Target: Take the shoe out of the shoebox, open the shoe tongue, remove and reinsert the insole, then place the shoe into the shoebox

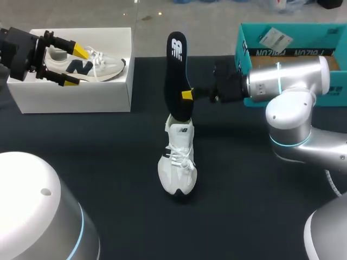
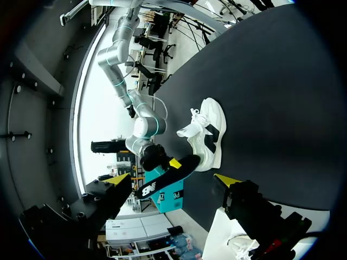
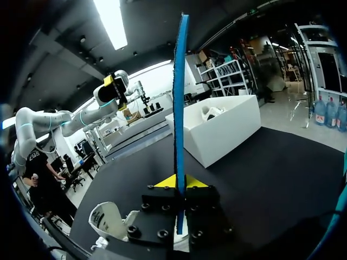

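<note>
the right gripper (image 1: 187, 95) pinches the black insole (image 1: 176, 70), holding it upright with its lower end at the opening of the white sneaker (image 1: 179, 162) on the black table (image 1: 108, 162). the left gripper (image 1: 76, 66) hangs spread over the white shoebox (image 1: 70, 100), where a second sneaker (image 1: 105, 67) lies.

Top centre of my head view: the upright black insole (image 1: 177, 76) bears a white logo near its upper end, and a small dark logo marks the tongue of the white shoe (image 1: 178, 162) on the surface below. Upper left, the second shoe (image 1: 87, 66) in the white shoebox (image 1: 76, 95) shows a large dark letter on its side. Upper right, the teal box (image 1: 309, 33) has a row of dark lettering and a white sticker (image 1: 274, 38), its print too small to read.
</note>
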`<state>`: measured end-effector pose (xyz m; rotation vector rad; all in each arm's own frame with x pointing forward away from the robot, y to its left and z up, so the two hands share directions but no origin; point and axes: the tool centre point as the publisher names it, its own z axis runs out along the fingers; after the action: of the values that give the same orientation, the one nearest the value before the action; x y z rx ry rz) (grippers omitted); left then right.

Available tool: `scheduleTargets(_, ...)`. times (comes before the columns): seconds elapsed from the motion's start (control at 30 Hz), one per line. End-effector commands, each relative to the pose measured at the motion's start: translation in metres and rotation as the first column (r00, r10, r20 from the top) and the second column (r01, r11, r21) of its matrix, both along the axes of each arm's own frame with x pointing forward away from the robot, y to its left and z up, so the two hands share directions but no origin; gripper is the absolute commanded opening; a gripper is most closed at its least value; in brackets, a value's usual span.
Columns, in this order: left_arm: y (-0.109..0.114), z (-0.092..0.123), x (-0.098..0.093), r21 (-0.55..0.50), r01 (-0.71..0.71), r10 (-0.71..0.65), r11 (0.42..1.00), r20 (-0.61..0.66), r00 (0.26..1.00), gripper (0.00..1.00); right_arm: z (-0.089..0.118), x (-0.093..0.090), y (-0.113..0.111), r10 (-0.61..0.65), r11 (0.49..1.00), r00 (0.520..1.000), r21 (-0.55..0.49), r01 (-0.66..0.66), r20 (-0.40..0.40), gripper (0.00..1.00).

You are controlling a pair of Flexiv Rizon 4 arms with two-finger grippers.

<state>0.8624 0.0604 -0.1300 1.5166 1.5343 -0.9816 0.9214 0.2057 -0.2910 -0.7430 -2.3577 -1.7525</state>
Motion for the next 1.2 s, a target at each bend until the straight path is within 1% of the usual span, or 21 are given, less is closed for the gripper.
scheduleTargets(0.03, 0.0, 0.001, 0.0, 0.005, 0.0, 0.0, 1.0, 0.0, 1.0, 1.0, -0.007, -0.003, 0.001, -0.005, 1.0, 1.0, 0.009, 0.005, 0.004, 0.0)
scheduleTargets(0.23, 0.0, 0.001, 0.0, 0.005, 0.0, 0.0, 1.0, 0.0, 1.0, 1.0, -0.007, -0.006, 0.001, -0.001, 1.0, 1.0, 0.004, 0.001, 0.0, 0.0)
scheduleTargets(0.37, 0.0, 0.001, 0.0, 0.005, 0.0, 0.0, 1.0, 0.0, 1.0, 1.0, 0.006, -0.009, 0.006, -0.002, 0.999, 1.0, 0.036, 0.001, 0.01, 0.0)
scheduleTargets(0.5, 0.0, 0.001, 0.0, 0.005, 0.0, 0.0, 1.0, 0.0, 1.0, 1.0, 0.011, -0.011, 0.014, 0.004, 0.998, 1.0, 0.057, -0.005, 0.013, 0.0)
scheduleTargets(0.6, 0.0, 0.001, 0.0, 0.005, 0.0, 0.0, 1.0, 0.0, 1.0, 1.0, 0.012, -0.016, 0.023, 0.021, 0.997, 1.0, 0.075, -0.021, 0.002, 0.0)
scheduleTargets(0.73, 0.0, 0.001, 0.0, 0.005, 0.0, 0.0, 1.0, 0.0, 1.0, 1.0, 0.017, -0.023, 0.037, 0.057, 0.994, 0.998, 0.088, -0.058, 0.009, 0.0)
scheduleTargets(0.87, 0.0, 0.001, 0.0, 0.005, 0.0, 0.0, 1.0, 0.0, 1.0, 1.0, 0.012, -0.028, 0.043, 0.079, 0.994, 0.997, 0.082, -0.078, -0.008, 0.0)
scheduleTargets(1.03, 0.0, 0.001, 0.0, 0.005, 0.0, 0.0, 1.0, 0.0, 1.0, 1.0, 0.002, -0.04, 0.043, 0.096, 0.993, 0.995, 0.067, -0.093, -0.035, 0.0)
scheduleTargets(1.2, 0.0, 0.001, 0.0, 0.005, 0.0, 0.0, 1.0, 0.0, 1.0, 1.0, 0.002, -0.041, 0.042, 0.095, 0.994, 0.995, 0.06, -0.093, -0.038, 0.0)
